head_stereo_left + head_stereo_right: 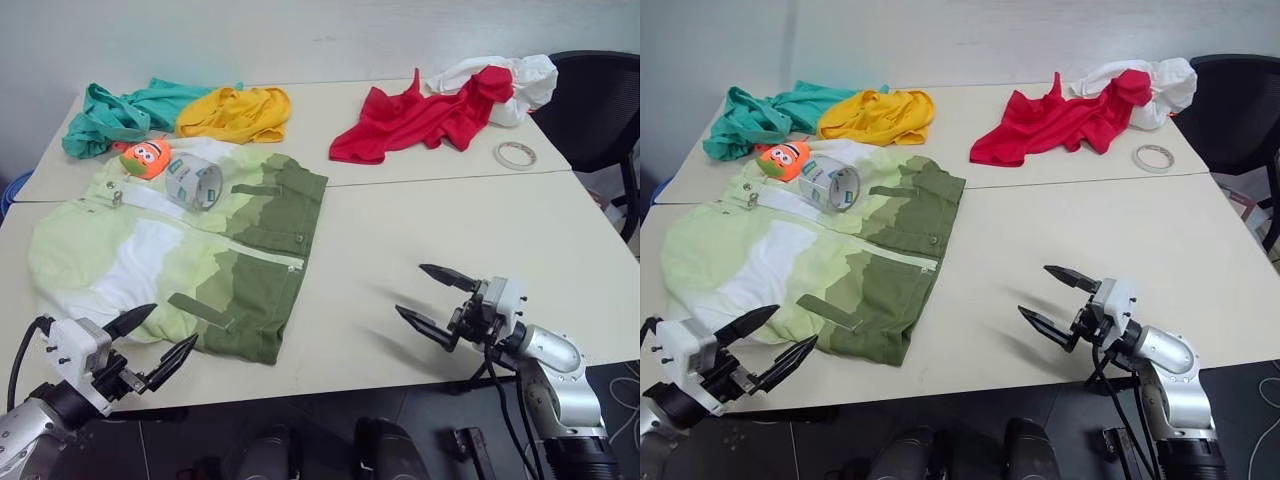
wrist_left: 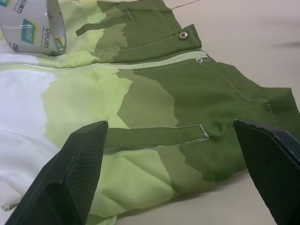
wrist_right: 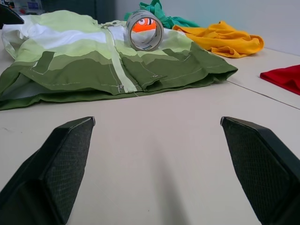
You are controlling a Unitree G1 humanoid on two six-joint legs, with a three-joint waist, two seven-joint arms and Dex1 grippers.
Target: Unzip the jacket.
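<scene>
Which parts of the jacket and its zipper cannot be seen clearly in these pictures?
- Zipper pull: too small to find on the jacket in the head views.
- Cloth beside the upper zipper: partly covered by the tape roll.
- Jacket's near edge: hidden behind the left gripper.

My right gripper (image 3: pixel 157 164) hangs wide open over bare table (image 3: pixel 187 122), jacket (image 3: pixel 93 65) zipped beyond, tape roll (image 3: pixel 144 30) on it.

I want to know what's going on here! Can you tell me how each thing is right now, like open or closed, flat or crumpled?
jacket: spread flat on the table, zipper closed.
tape roll: standing on its edge on the jacket.
left tool: open, holding nothing, at the jacket's near edge.
right tool: open, holding nothing, over bare table.
red garment: crumpled.
yellow garment: crumpled.
teal garment: crumpled.
</scene>
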